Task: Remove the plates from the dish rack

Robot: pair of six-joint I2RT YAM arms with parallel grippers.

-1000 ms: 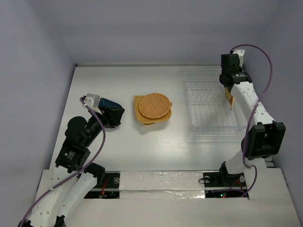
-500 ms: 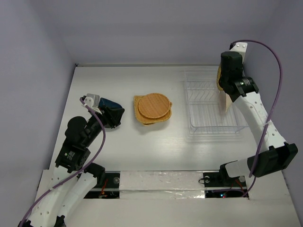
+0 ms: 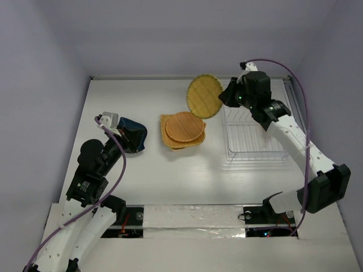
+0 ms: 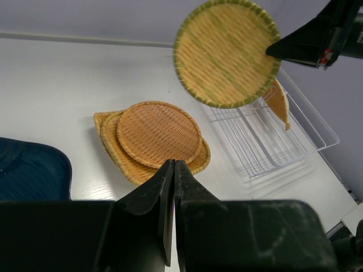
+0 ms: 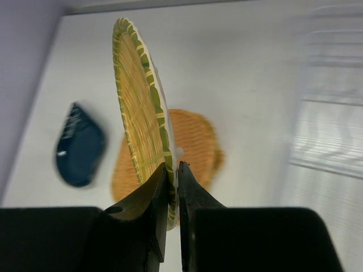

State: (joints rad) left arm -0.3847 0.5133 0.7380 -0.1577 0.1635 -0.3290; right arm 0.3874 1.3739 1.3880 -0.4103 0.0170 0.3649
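Observation:
My right gripper [image 3: 225,97] [image 5: 174,170] is shut on the rim of a round yellow woven plate with a green edge [image 3: 205,95] [image 5: 135,102] [image 4: 226,52]. It holds the plate on edge in the air, left of the clear dish rack [image 3: 255,148] [image 4: 295,122] [image 5: 332,122]. One orange-tan plate [image 4: 278,100] still leans in the rack. A stack of orange-tan plates [image 3: 182,130] [image 4: 156,133] [image 5: 199,141] lies mid-table. A dark blue plate [image 3: 131,124] [image 4: 31,173] [image 5: 79,144] lies at the left. My left gripper [image 3: 135,145] [image 4: 173,165] is shut and empty beside it.
Purple walls close the table at the back and both sides. The right arm reaches over the rack's far left corner. The white table edge and taped rail run along the near side by the arm bases.
My right gripper has lifted the round plate out of the rack and swung it left, toward the stack. The left arm has barely moved.

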